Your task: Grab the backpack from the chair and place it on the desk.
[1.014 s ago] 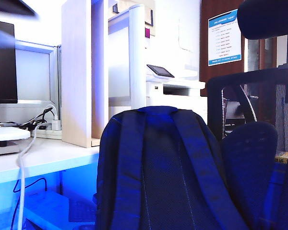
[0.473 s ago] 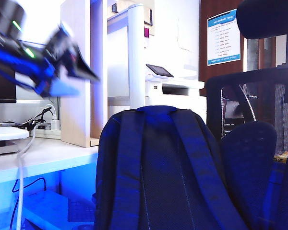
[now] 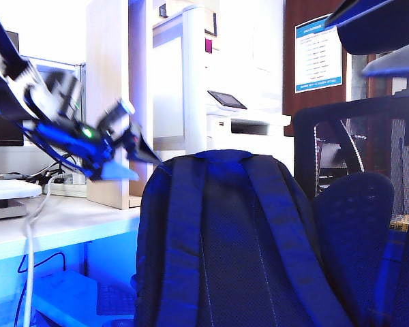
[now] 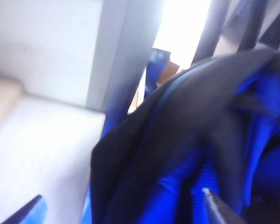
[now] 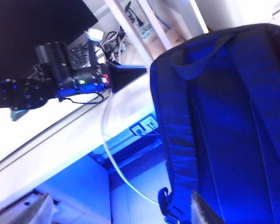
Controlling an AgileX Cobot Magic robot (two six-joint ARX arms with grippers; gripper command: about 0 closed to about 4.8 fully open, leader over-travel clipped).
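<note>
One backpack (image 3: 238,238) on one chair (image 3: 358,225); left gripper (image 3: 133,155) and right gripper (image 5: 116,207) both spread, empty.

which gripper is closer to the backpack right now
Left. The left gripper hangs open just beside the backpack near its top, above the desk. The right gripper is open too, farther back, looking down on the backpack from above.
</note>
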